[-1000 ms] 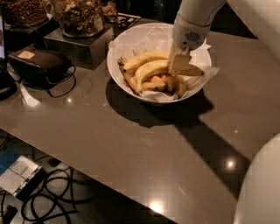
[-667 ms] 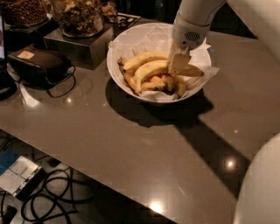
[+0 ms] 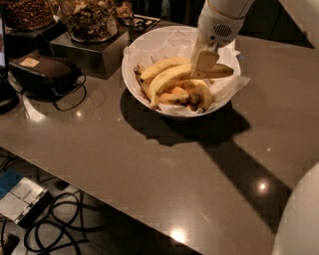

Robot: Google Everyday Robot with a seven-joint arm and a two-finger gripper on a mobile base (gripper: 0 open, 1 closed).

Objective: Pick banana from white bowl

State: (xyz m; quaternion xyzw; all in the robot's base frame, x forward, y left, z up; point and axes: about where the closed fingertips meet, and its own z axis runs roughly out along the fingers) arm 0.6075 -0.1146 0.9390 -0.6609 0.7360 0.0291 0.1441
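In the camera view the end effector (image 3: 203, 63) hangs from its white wrist housing (image 3: 219, 27) over the right half of the white bowl (image 3: 135, 92). Its tan lower end is down at the banana (image 3: 172, 78) and overlaps that fruit's upper edge well along toward its browned end; whether it is clenched on the fruit or released cannot be told. The banana lies inside the bowl on top of the heap, curving from the near-left wall up and across to the right, where its darker end points over the crinkled paper lining (image 3: 234, 87). Just behind it, lying alongside, is a shorter yellow banana (image 3: 160, 67), and below it sit stubby orange-yellow small bananas (image 3: 199, 93). The bowl stands on the grey-brown bench (image 3: 149, 169) and casts a dark shadow toward the near right. To its left rear a glass jar of nuts (image 3: 89, 20) stands on a dark block (image 3: 92, 50), with a second jar (image 3: 27, 12) farther left; a dark pouch (image 3: 45, 69) with a looped cable lies near the bench's left edge. Past the near edge, on the floor, are black cables (image 3: 60, 226) and a pale flat device (image 3: 20, 199). Compared with a second ago, the end effector and wrist sit slightly higher and a touch to the right; the bowl, the jars and the pouch are where they were, and the banana remains in the bowl.
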